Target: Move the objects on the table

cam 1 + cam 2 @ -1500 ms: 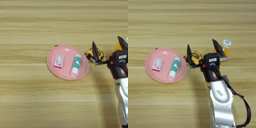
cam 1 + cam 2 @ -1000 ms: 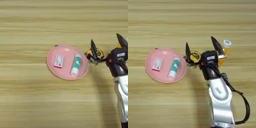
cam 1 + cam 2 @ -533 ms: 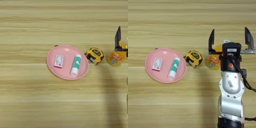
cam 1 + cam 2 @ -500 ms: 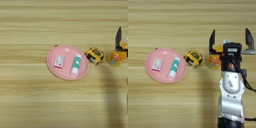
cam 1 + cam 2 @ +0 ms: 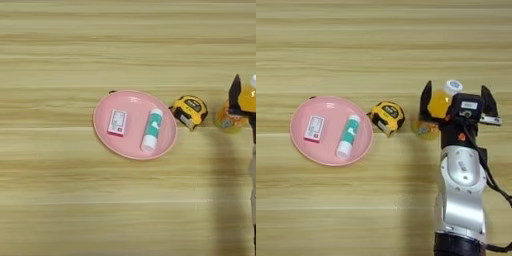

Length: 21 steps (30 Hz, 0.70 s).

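Note:
An orange-drink bottle [image 5: 437,109] with a white cap stands right of centre on the wooden table [image 5: 356,45]. My right gripper [image 5: 457,102] is open and straddles it. One black finger [image 5: 426,100] is just left of the bottle; the other stands well off to the right. The gripper's body hides the bottle's right side. A yellow-black tape measure [image 5: 387,116] lies just left of the bottle, free of the gripper. A white tube with a green label [image 5: 348,135] lies on a pink plate [image 5: 328,151]. In the left eye view the bottle [image 5: 231,114] sits at the right edge.
A small pink-and-white box [image 5: 314,128] lies on the plate, left of the tube. My silver forearm [image 5: 461,200] comes up from the bottom edge at the right. Bare wood stretches across the far side and the near left.
The gripper has moved right from over the tape measure to the bottle and now sits around it, fingers still wide open. The tape measure, plate and bottle stay put.

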Each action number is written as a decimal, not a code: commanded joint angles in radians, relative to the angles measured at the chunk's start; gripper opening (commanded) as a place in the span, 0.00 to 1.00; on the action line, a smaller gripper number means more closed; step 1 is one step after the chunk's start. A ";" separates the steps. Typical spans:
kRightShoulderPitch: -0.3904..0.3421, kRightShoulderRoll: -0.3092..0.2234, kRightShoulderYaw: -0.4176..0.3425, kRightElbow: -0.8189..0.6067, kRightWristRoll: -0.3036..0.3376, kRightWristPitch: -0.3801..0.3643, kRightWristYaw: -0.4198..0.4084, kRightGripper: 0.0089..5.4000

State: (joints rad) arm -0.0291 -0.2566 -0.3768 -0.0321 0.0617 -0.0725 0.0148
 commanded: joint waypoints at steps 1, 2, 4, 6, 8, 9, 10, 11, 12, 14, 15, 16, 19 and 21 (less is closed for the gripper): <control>-0.070 -0.040 -0.004 -0.011 0.021 0.032 0.011 1.00; -0.072 -0.042 -0.002 -0.009 0.025 0.048 0.017 1.00; -0.075 -0.042 -0.002 -0.005 0.029 0.061 0.024 1.00; -0.079 -0.046 -0.003 0.004 0.036 0.067 0.034 1.00; -0.086 -0.052 -0.005 0.012 0.043 0.080 0.041 1.00; -0.089 -0.056 -0.006 0.018 0.045 0.082 0.044 1.00; -0.093 -0.060 -0.009 0.026 0.045 0.084 0.046 1.00; -0.098 -0.064 -0.013 0.035 0.047 0.089 0.048 1.00; -0.103 -0.068 -0.016 0.044 0.051 0.096 0.048 1.00; -0.111 -0.075 -0.020 0.059 0.053 0.102 0.048 1.00; -0.116 -0.080 -0.022 0.068 0.051 0.101 0.048 1.00; -0.123 -0.086 -0.027 0.082 0.049 0.098 0.044 1.00; -0.142 -0.114 -0.036 0.121 0.047 0.103 0.050 1.00; -0.152 -0.130 -0.032 0.144 0.046 0.108 0.063 1.00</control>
State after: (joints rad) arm -0.1055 -0.3201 -0.3999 0.1242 0.1057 0.0418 0.0715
